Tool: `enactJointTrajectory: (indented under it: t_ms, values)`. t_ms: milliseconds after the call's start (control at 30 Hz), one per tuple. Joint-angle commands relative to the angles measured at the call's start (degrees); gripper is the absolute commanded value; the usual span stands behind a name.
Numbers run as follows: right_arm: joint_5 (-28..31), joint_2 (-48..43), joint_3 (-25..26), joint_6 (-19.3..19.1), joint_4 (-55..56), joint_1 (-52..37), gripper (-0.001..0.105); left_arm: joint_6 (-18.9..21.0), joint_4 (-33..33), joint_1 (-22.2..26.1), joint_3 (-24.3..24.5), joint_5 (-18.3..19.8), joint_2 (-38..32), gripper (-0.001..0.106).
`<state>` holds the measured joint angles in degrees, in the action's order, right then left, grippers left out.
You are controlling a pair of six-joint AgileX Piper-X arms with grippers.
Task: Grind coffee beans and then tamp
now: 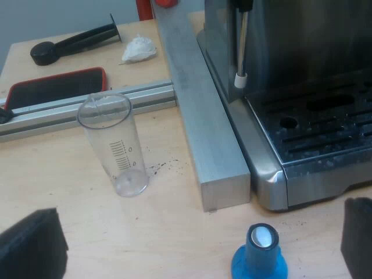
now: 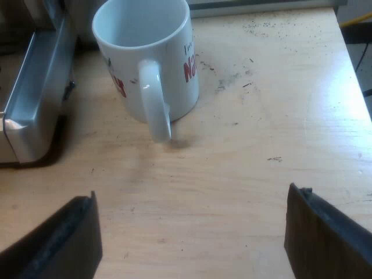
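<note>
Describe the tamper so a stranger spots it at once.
Find the espresso machine and the corner of its drip tray. On the table off that corner stands the tamper: bright blue, white on top, unlike the clear measuring glass nearby.

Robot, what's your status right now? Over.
Left gripper, right gripper: jaws open, empty. Blue tamper upright on table before left gripper, untouched. Mug stands ahead of right gripper. Nothing blocking the tamper.

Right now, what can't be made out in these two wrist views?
Left wrist view: the espresso machine, upper part cut off by the edge.
Left wrist view: the blue tamper, base likewise cut off.
Left wrist view: the measuring glass, scale figures too small to read.
Right wrist view: the mug, red lettering curves out of sight, partly behind its handle.
</note>
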<state>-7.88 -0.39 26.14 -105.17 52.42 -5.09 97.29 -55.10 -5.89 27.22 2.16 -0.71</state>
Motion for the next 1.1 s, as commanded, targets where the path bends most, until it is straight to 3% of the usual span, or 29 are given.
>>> enactJointTrajectory:
  t_ms: [33,133,400,600,800,1000,1100]
  values:
    - [0.12,-2.11,0.37,-0.10,-0.55,-0.08,0.067,0.14,1.03,0.08,0.08,0.30,-7.82,0.098]
    - [0.12,-2.11,0.37,-0.10,-0.55,-0.08,0.067,0.14,1.03,0.08,0.08,0.52,-7.82,0.098]
    - [-0.15,-1.01,1.77,2.39,0.80,-0.08,0.067,0.64,0.85,0.08,0.08,11.66,-6.36,0.098]
    - [-2.37,4.34,7.42,2.39,4.42,0.82,0.067,1.04,-2.11,-1.65,3.78,11.82,0.30,0.098]
    - [-2.77,11.31,15.02,-0.23,8.83,6.48,0.065,1.04,-1.15,-8.22,7.60,12.19,7.28,0.098]
    - [-3.92,18.45,22.23,-1.63,11.63,14.04,0.065,0.90,2.07,-13.31,8.75,17.38,13.32,0.098]
    - [-4.57,21.47,24.71,-1.61,12.40,17.61,0.065,0.88,4.79,-14.49,8.75,22.15,16.03,0.098]
